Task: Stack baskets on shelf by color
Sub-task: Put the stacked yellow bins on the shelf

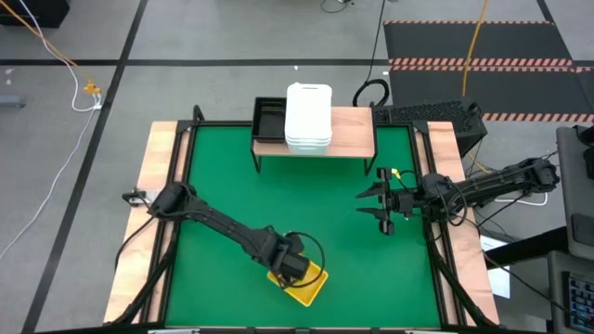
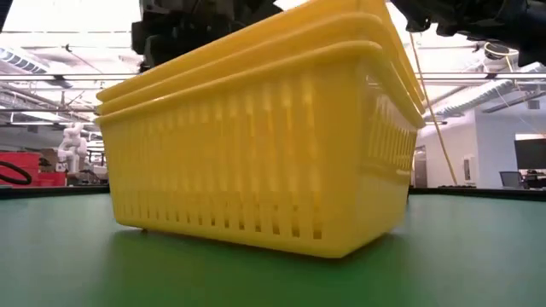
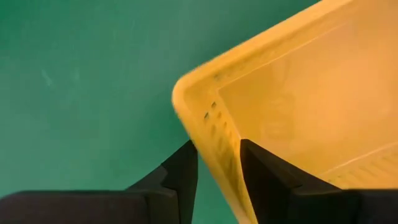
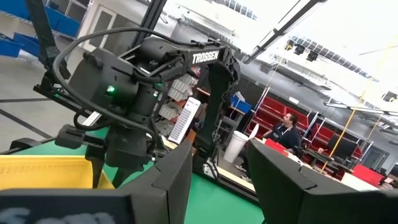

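Three yellow mesh baskets (image 2: pixel 256 145) are nested in one stack, turned at a slant near the table's front edge (image 1: pixel 311 288). The stack's bottom rests on the green mat. My left gripper (image 1: pixel 292 269) points down over its far-left corner, part open around a wall of the top basket (image 3: pixel 298 93). The shelf (image 1: pixel 353 134) stands at the far edge. It carries a stack of white baskets (image 1: pixel 308 116) and, left of them, a black basket (image 1: pixel 269 119). My right gripper (image 1: pixel 376 206) hangs open at mid-right, above the mat, with nothing between its fingers (image 4: pixel 221 168). My left gripper has the top yellow basket's side wall (image 3: pixel 219 134) between its two fingers, close to a rounded corner. One finger (image 3: pixel 264 177) stands inside the basket and the other (image 3: pixel 183 174) outside. The fingers come from above, pointing down. The basket sits nested in the stack on the mat.
Open green mat lies between the yellow stack and the shelf. The shelf's right third is bare wood. Wooden strips (image 1: pixel 153 204) run along the table's left and right sides. A person sits in the room beyond the table (image 4: pixel 287 132).
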